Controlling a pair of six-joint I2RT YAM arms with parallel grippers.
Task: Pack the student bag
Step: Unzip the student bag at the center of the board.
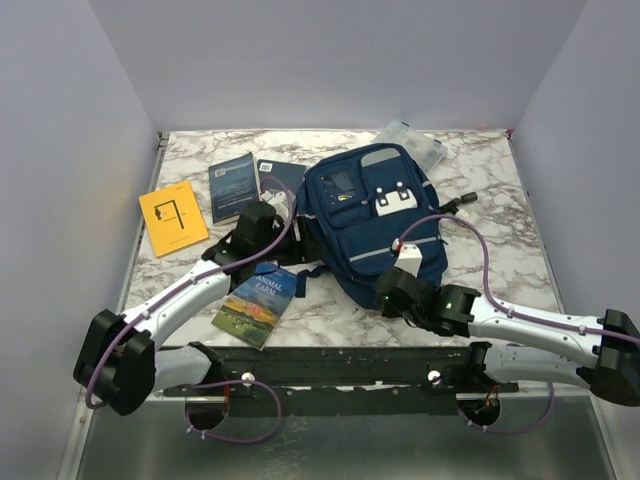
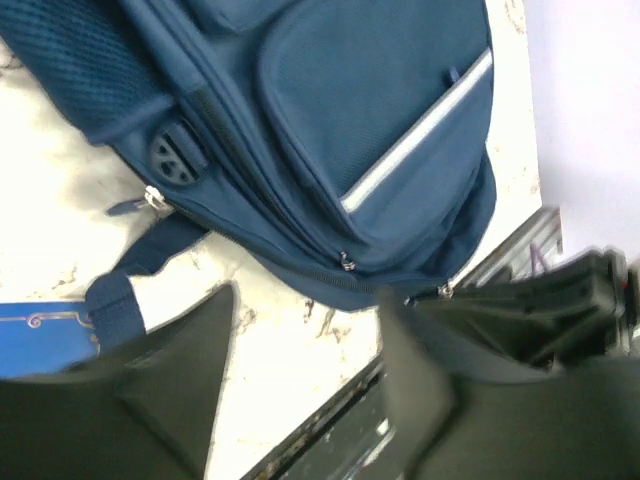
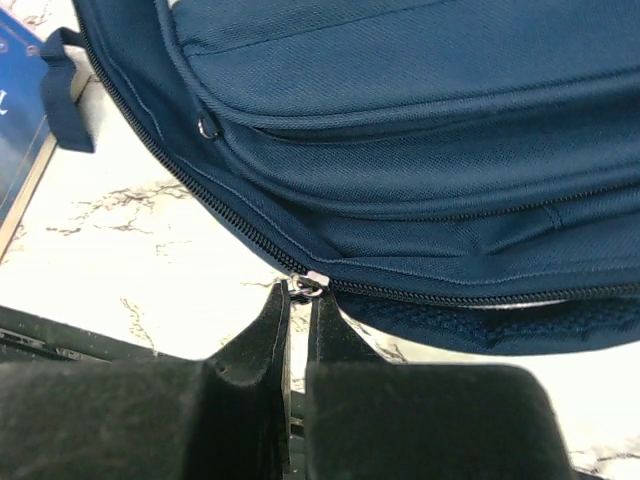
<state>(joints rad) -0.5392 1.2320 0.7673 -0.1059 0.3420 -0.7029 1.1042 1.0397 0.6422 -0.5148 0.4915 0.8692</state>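
Observation:
The student bag [image 1: 365, 215] is a navy backpack with grey stripes, lying flat in the middle of the marble table with its front pockets up. At the bag's near edge my right gripper [image 1: 393, 290] is shut on the bag's metal zipper pull [image 3: 308, 283], which sits pinched between its fingertips [image 3: 276, 300] on the main zipper line. My left gripper [image 1: 272, 235] hovers at the bag's left side by a strap. In the left wrist view, the left gripper [image 2: 310, 320] is open, with only bare table between its fingers, just short of the bag [image 2: 330, 130].
A yellow book [image 1: 173, 217], a blue-grey book [image 1: 233, 187] and a dark navy book [image 1: 280, 178] lie left of the bag. An "Animal Farm" book [image 1: 256, 303] lies near the front edge under my left arm. A clear plastic box [image 1: 412, 143] sits behind the bag.

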